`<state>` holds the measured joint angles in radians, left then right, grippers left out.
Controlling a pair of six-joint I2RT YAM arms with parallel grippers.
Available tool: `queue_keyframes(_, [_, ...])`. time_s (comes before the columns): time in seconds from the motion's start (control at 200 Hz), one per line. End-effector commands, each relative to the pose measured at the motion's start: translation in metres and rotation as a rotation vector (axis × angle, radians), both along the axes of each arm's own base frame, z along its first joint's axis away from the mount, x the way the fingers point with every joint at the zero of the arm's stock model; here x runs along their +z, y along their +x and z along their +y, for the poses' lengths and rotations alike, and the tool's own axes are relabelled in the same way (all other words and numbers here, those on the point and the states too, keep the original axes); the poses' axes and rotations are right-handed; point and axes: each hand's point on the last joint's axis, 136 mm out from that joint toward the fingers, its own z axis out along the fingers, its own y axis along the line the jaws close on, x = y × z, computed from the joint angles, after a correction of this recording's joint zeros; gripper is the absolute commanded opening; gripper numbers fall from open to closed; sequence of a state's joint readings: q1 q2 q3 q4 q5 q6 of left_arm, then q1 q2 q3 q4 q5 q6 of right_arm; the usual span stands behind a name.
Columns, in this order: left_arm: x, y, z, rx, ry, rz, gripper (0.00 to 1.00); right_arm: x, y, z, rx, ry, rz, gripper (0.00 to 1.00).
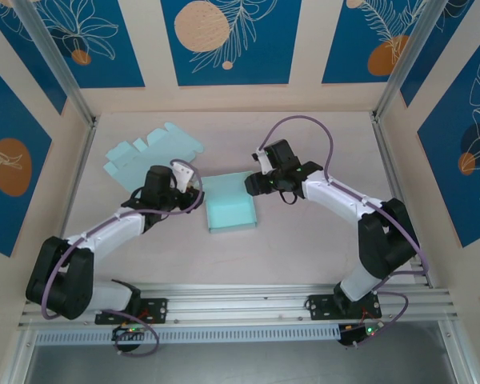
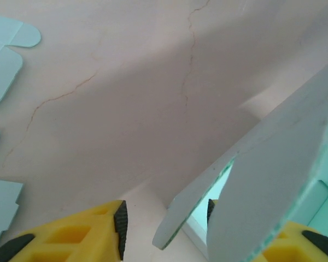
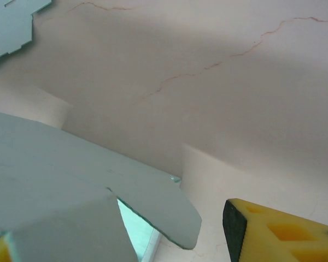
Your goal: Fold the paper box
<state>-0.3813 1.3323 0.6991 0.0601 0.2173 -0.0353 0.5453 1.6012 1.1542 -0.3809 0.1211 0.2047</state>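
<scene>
The light teal paper box (image 1: pixel 230 204) lies half-folded at the table's middle, its walls partly raised. My left gripper (image 1: pixel 194 190) is at its upper left corner and my right gripper (image 1: pixel 256 180) at its upper right corner. In the left wrist view a rounded flap of the box (image 2: pixel 262 164) stands between the yellow fingers (image 2: pixel 120 221), close to the right one and apart from the left pad; the left gripper (image 2: pixel 165 224) is open. In the right wrist view another flap (image 3: pixel 98 180) reaches between the open right gripper's (image 3: pixel 117 240) jaws, short of the right fingertip (image 3: pixel 232 229).
A flat, unfolded teal box cutout (image 1: pixel 152 152) lies at the back left of the table, its edges also in the left wrist view (image 2: pixel 5 60) and the right wrist view (image 3: pixel 11 22). Aluminium posts and patterned walls ring the table.
</scene>
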Motion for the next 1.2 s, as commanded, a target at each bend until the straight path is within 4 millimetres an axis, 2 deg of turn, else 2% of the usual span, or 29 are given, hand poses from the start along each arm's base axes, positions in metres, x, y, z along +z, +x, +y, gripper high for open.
queue_keyframes(0.0, [0.010,0.008,-0.003,0.007,-0.037,0.002,0.42,0.011,0.002,0.010,0.020,0.040,-0.009,0.57])
queue_keyframes(0.155, [0.014,0.009,-0.008,0.007,-0.072,0.010,0.33,0.005,-0.003,0.006,-0.013,0.014,-0.001,0.56])
queue_keyframes(0.355, [0.008,0.007,-0.008,0.024,-0.082,0.042,0.29,0.000,-0.009,0.003,-0.043,-0.006,0.003,0.52])
queue_keyframes(0.47, [0.005,0.006,-0.009,0.035,-0.084,0.055,0.24,-0.003,-0.011,0.005,-0.052,-0.010,0.002,0.46])
queue_keyframes(0.57, [0.005,0.007,-0.012,0.054,-0.102,0.071,0.21,-0.003,-0.012,0.007,-0.068,-0.010,-0.002,0.37])
queue_keyframes(0.735, [0.007,0.011,-0.017,0.136,-0.190,0.113,0.11,-0.002,-0.016,0.019,-0.088,-0.002,-0.018,0.28])
queue_keyframes(0.945, [0.011,0.010,-0.037,0.170,-0.240,0.111,0.00,0.001,-0.019,0.035,-0.131,-0.016,-0.086,0.18])
queue_keyframes(1.075, [0.018,0.016,-0.040,0.207,-0.252,0.075,0.00,0.010,-0.015,0.044,-0.132,-0.023,-0.162,0.15])
queue_keyframes(1.195, [0.035,0.024,-0.042,0.226,-0.283,0.023,0.00,0.023,-0.007,0.053,-0.126,0.004,-0.240,0.14])
